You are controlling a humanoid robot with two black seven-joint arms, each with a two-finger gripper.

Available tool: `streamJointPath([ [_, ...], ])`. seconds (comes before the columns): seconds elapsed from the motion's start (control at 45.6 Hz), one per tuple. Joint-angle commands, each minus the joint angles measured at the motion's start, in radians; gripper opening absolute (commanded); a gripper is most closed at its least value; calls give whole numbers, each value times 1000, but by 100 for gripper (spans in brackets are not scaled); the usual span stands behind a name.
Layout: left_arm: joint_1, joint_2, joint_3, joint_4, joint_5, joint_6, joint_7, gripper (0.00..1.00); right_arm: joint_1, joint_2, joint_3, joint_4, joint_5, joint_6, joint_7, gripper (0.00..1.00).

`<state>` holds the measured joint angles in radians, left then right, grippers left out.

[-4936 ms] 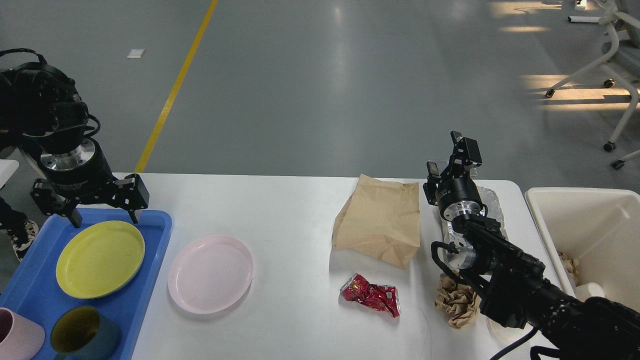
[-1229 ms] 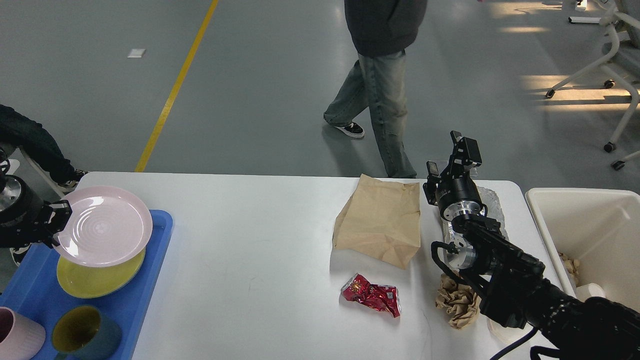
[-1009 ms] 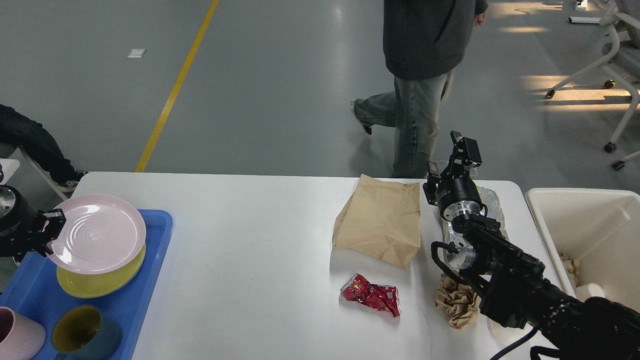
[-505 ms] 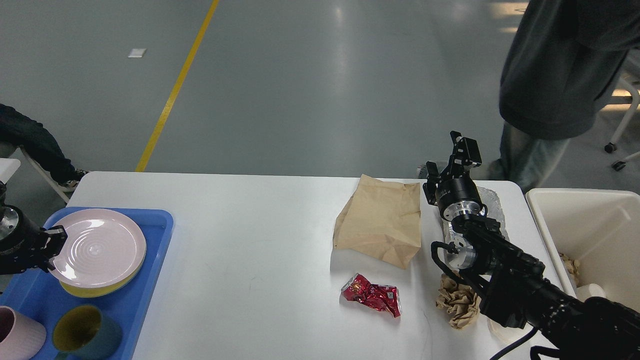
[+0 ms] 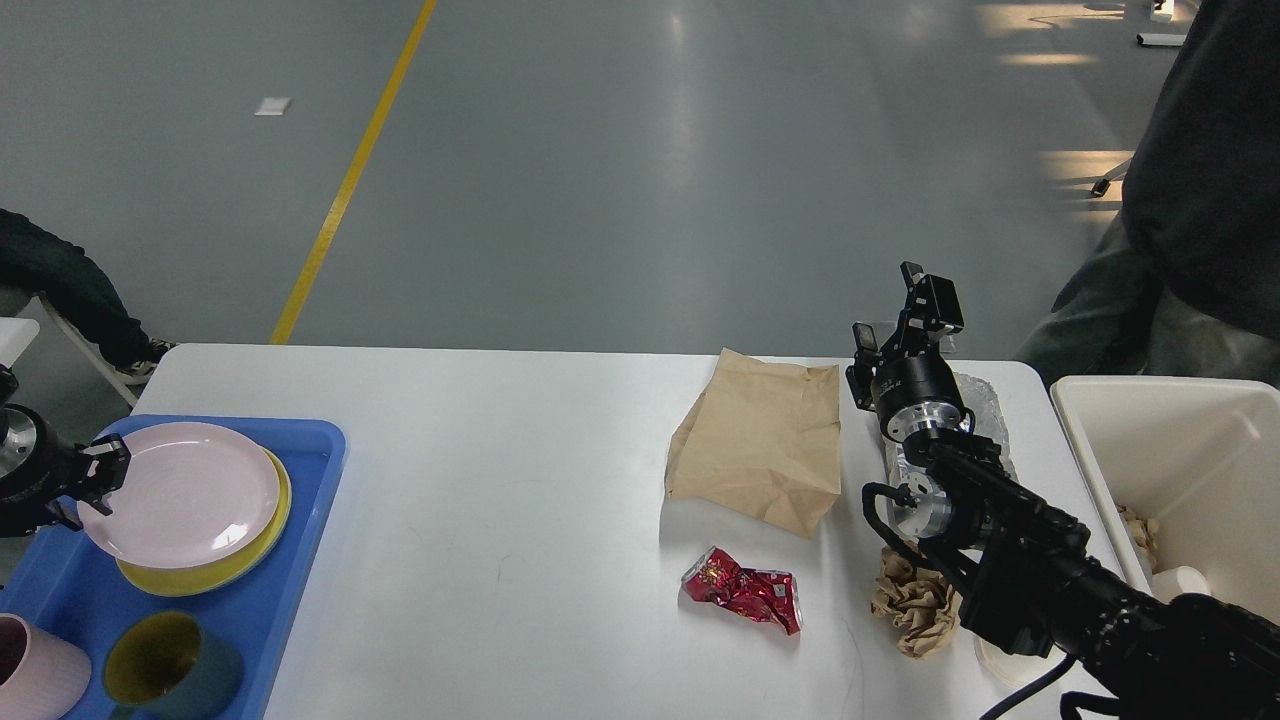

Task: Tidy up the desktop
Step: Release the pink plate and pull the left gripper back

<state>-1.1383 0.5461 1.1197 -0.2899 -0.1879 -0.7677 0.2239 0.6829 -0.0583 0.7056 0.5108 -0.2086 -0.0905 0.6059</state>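
The white desktop (image 5: 520, 480) holds a brown paper bag (image 5: 765, 440), a crumpled red wrapper (image 5: 745, 590), a crumpled brown paper wad (image 5: 910, 600) and a foil sheet (image 5: 985, 400) partly hidden behind my right arm. My left gripper (image 5: 90, 478), at the far left, is shut on the left rim of a pink plate (image 5: 180, 495). The plate is held over a yellow plate (image 5: 215, 575) in the blue tray (image 5: 300, 520). My right gripper (image 5: 905, 315) is open and empty, raised over the table's back edge right of the bag.
A pink cup (image 5: 30, 680) and a dark teal cup (image 5: 165, 675) stand at the tray's front. A cream bin (image 5: 1180, 440) with some trash stands off the table's right end. A person (image 5: 1200, 200) stands behind the bin. Another person's leg (image 5: 60, 290) shows far left.
My left gripper took the pink plate from the desktop and has brought it over the yellow plate in the tray. A person walked from behind the table to the right. My right arm stayed still.
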Motion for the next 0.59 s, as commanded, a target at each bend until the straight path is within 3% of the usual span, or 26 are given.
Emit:
streamJointPath([
  [0.0,3,0,-1,-2,1,28,-1,48,0,0,0,0,0,0,0,100],
  [0.088,9,-1,-17,-2,1,44,-1,59,0,0,0,0,0,0,0,100],
  [0.241,37,-1,-93,-2,1,106,-5,89,0,0,0,0,0,0,0,100],
  [0.395,37,2,-161,-2,7,172,-6,93,0,0,0,0,0,0,0,100],
  [0.57,16,17,-237,-2,-4,162,-34,96,0,0,0,0,0,0,0,100],
])
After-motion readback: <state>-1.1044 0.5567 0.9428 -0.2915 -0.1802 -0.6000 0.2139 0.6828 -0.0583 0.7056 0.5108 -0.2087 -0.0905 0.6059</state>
